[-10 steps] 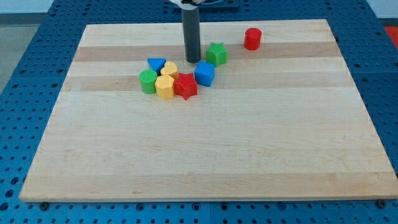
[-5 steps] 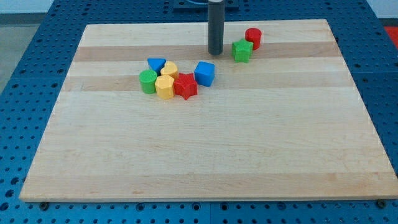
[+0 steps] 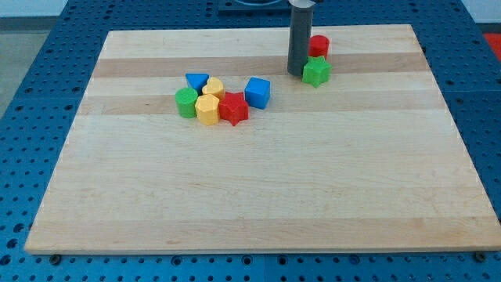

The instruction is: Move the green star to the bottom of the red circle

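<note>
Green star point(image 3: 316, 71) sits directly below the red circle point(image 3: 318, 45) in view, touching or nearly so, hard to tell w/ the overlap. So placement looks basically done imo. Our tip point(image 3: 297, 74) is just at the star's left edge, looks in contact or a hair off. No end effector on this rig, just the rod, so nothing to report as apart/together. Risks from here: 1) any more push rightward slides the star out from under the circle toward the view's right, since we're on its left side. 2) push w/ upward component drives the star into the circle and shunts the circle toward the desk point(image 3: 235, 196) top edge, which isn't far off. 3) star points make contact off-centre, so it prob rotates instead of translating. Rest of the cluster, blue cube point(image 3: 257, 92), red star point(image 3: 233, 108), yellow point(image 3: 207, 110) and green point(image 3: 186, 102) blocks, blue triangle point(image 3: 197, 81), is well apart to the left; only at risk if we retract that way.
</note>
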